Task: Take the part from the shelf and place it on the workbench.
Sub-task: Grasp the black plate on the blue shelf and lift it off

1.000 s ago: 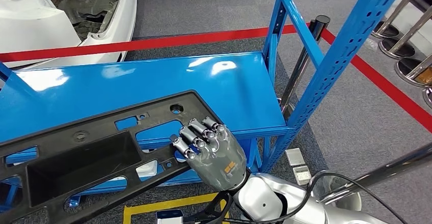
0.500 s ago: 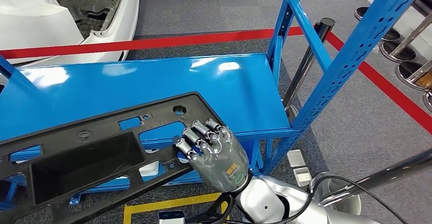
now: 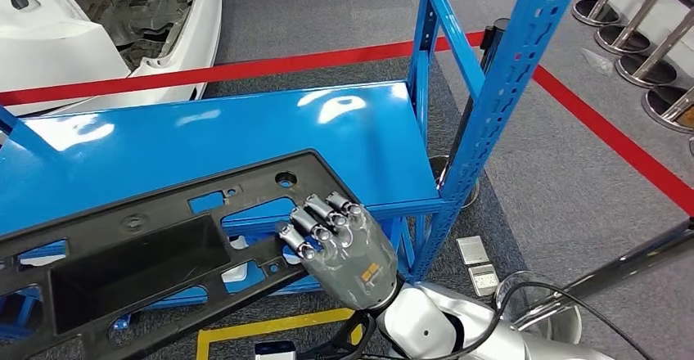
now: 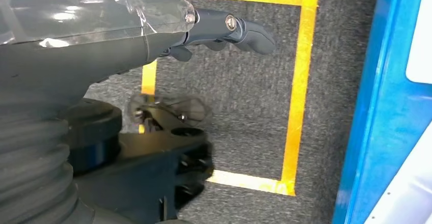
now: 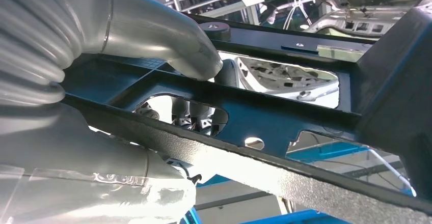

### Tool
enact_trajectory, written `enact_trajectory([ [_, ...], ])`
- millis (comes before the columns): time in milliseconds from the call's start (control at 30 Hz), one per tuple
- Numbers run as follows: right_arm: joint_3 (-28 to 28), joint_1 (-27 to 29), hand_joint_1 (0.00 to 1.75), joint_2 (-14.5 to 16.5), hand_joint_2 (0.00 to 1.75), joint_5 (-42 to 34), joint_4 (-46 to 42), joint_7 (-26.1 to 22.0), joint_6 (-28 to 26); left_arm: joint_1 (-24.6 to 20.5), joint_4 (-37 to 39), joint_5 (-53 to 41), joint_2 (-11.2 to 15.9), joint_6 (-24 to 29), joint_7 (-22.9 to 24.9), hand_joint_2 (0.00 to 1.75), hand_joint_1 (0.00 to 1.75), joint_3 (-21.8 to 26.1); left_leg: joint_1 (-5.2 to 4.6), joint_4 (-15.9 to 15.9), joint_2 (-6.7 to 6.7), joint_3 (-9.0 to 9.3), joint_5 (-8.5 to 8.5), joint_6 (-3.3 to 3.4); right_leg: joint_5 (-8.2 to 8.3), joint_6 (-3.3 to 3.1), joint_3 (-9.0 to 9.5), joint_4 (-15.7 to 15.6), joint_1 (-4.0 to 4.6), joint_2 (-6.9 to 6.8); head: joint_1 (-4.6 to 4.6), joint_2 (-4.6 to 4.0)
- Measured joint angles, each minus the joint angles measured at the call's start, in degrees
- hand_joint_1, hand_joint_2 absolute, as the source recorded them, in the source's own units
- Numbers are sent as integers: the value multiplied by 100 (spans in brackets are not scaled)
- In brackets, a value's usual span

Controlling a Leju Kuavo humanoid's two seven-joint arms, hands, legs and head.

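1. Part [image 3: 139, 254]: we see a long, flat panel of matte black plastic with cut-outs, hanging over the glossy blue shelf [image 3: 245, 143]
2. Our right hand [image 3: 340, 245] grips its right end, fingers [image 3: 315, 225] curled over the edge; our left hand [image 4: 153, 35] is open and empty
3. Since a second ago our view swung, grip unchanged
4. Grey carpet, red tape [image 3: 270, 65], white car body [image 3: 98, 33]

The head view looks forward and down from high on the robot onto the blue shelf [image 3: 245, 143], with the grey carpet floor [image 3: 573, 180] to the right. The left wrist view sits close behind the left hand [image 4: 224, 28], facing carpet and yellow floor tape [image 4: 298, 91]. The right wrist view looks up from just under the black part [image 5: 285, 117]; the head view shares that part [image 3: 147, 245] and the right hand [image 3: 344, 249].
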Motion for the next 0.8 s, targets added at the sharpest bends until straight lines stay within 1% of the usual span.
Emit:
enact_trajectory([
  [33, 0, 1, 175, 0, 175, 0, 0, -3, 0, 2, -1, -1, 0, 2, 0, 175, 0, 8, -5, 280, 0, -79, -111, -1, 20, -15, -36, 5, 19, -10, -7, 0],
  [67, 1, 1, 175, 0, 175, 0, 0, -5, 0, 3, -1, -1, 0, 3, 0, 175, 0, 11, -13, 372, 0, -64, -112, 13, 38, -22, -67, 13, 38, -16, -11, 0],
  [100, 1, 1, 175, 0, 175, 0, 0, -7, 1, 4, -1, -1, 0, 4, 0, 175, 0, 16, -25, 292, 0, 45, -34, 43, 55, -25, -95, 21, 58, -20, -12, 0],
  [133, 2, 1, 175, 0, 175, -1, 0, -7, 1, 4, -1, -2, 0, 5, 0, 175, 0, 24, -45, -44, -2, 275, 128, 91, 64, -24, -108, 28, 75, -21, -14, 0],
  [167, 2, 1, 175, 0, 175, -1, 0, -7, 3, 2, -1, -2, 1, 8, -1, 175, 0, 34, -70, -477, -5, 536, 250, 155, 73, -18, -115, 33, 89, -22, -13, 0],
  [200, 2, 0, 175, 0, 175, -2, 0, -7, 6, 0, -1, -3, 1, 10, -3, 175, 0, 45, -93, -852, -3, 754, 352, 198, 84, -3, -119, 35, 98, -22, -9, 0],
  [233, 2, -1, 175, 0, 175, -2, 0, -7, 9, -1, -2, -4, 1, 13, -6, 175, 0, 54, -119, -1116, -3, 893, 405, 231, 100, 19, -120, 35, 98, -24, -6, 0],
  [267, 2, -3, 175, 0, 175, -3, 0, -7, 12, 0, -2, -5, 1, 15, -9, 175, 0, 59, -137, -1243, -1, 945, 409, 247, 120, 50, -124, 32, 91, -27, -3, 0],
  [300, 2, -5, 175, 0, 175, -3, 0, -7, 14, 2, -2, -5, 1, 19, -11, 175, 0, 60, -149, -1270, 2, 944, 439, 249, 142, 85, -127, 23, 84, -28, 0, 0],
  [333, 2, -6, 175, 0, 175, -4, 0, -7, 15, 3, -2, -5, 0, 22, -11, 175, 0, 61, -142, -1311, 8, 939, 466, 270, 148, 119, -132, 22, 85, -29, 0, 0],
  [367, 2, -7, 175, 0, 175, -4, 0, -7, 15, 2, -2, -5, -1, 26, -11, 175, 0, 61, -125, -1356, 21, 935, 500, 297, 111, 151, -152, 54, 86, -26, 3, 0],
  [400, 2, -10, 175, 0, 175, -4, 0, -8, 15, -1, -2, -6, -4, 28, -13, 175, 0, 61, -105, -1396, 35, 919, 542, 330, -3, 180, -204, 171, 88, -24, 13, 0],
  [433, 2, -12, 175, 0, 175, -4, 0, -8, 16, -1, -2, -7, -9, 28, -14, 175, 0, 61, -85, -1430, 49, 895, 584, 358, -192, 205, -301, 403, 86, -21, 28, 0],
  [500, 2, -13, 175, -1, 175, -4, 0, -8, 17, 0, -2, -7, -17, 28, -18, 175, 0, 61, -80, -1426, 62, 807, 639, 388, -644, 251, -589, 1128, 62, -21, 62, 0],
  [533, 2, -10, 175, -2, 175, -4, 0, -7, 17, 3, -2, -7, -20, 28, -18, 175, 0, 61, -80, -1412, 65, 761, 660, 387, -785, 272, -702, 1452, 50, -21, 75, 0],
  [567, 2, -7, 175, -2, 175, -4, 0, -7, 18, 4, -2, -7, -21, 28, -17, 175, 0, 61, -77, -1393, 67, 716, 679, 380, -813, 292, -727, 1608, 38, -22, 83, 0],
  [600, 2, -7, 175, -2, 175, -4, 0, -7, 19, 4, -2, -7, -23, 28, -17, 175, 0, 61, -72, -1369, 69, 675, 693, 370, -725, 308, -630, 1529, 25, -24, 89, 0],
  [633, 2, -7, 175, -2, 175, -4, 0, -7, 19, 3, -2, -7, -25, 28, -17, 175, 0, 61, -63, -1341, 69, 643, 701, 358, -565, 319, -439, 1256, 11, -27, 96, 0],
  [667, 2, -9, 175, -2, 175, -4, 1, -7, 20, 2, -2, -7, -26, 28, -17, 175, 0, 61, -55, -1305, 68, 611, 706, 344, -403, 327, -177, 817, -5, -32, 103, 0],
  [700, 2, -11, 175, -2, 175, -4, 1, -7, 21, 0, -2, -7, -28, 28, -17, 175, 0, 61, -55, -1270, 66, 578, 710, 323, -289, 326, 50, 425, -3, -31, 110, 0],
  [733, 2, -13, 175, -2, 175, -5, 1, -7, 25, -1, -2, -7, -28, 28, -17, 175, 0, 61, -59, -1241, 64, 554, 721, 293, -223, 310, 186, 163, 4, -26, 118, 0],
  [767, 2, -15, 175, -1, 175, -5, 1, -8, 32, -2, -2, -7, -28, 28, -17, 175, 0, 61, -65, -1217, 61, 530, 736, 258, -204, 289, 252, 6, 14, -19, 119, 0],
  [800, 2, -16, 175, -1, 175, -7, 0, -8, 40, -2, -2, -7, -28, 28, -17, 175, 0, 61, -73, -1209, 59, 513, 759, 218, -190, 259, 238, -1, 27, -7, 115, 0],
])
